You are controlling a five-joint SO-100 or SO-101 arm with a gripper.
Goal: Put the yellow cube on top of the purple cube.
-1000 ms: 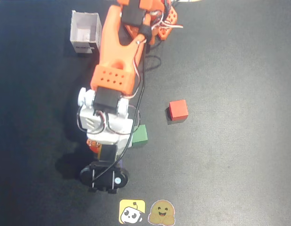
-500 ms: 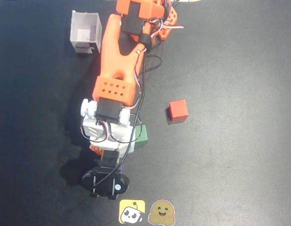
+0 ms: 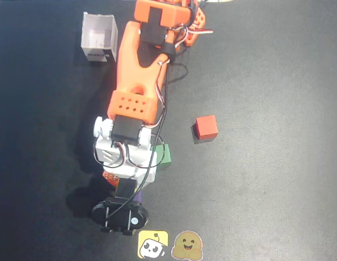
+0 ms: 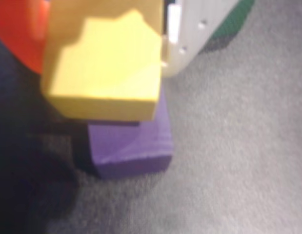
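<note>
In the wrist view the pale-yellow cube [image 4: 104,73] sits between an orange finger [image 4: 19,34] on the left and a white finger [image 4: 190,34] on the right. My gripper [image 4: 104,48] is shut on it. The dark purple cube [image 4: 131,144] lies on the mat right beneath the yellow one, which covers most of its top. I cannot tell whether the two touch. In the overhead view the gripper [image 3: 127,182] is low on the mat at lower centre. The arm hides the yellow cube there and only a purple sliver [image 3: 141,190] shows.
A green cube [image 3: 164,154] sits just right of the gripper and shows in the wrist view [image 4: 233,19]. A red cube [image 3: 206,128] lies further right. A white open box [image 3: 99,37] stands at the top left. Two cartoon stickers [image 3: 153,244] [image 3: 188,246] lie at the bottom edge.
</note>
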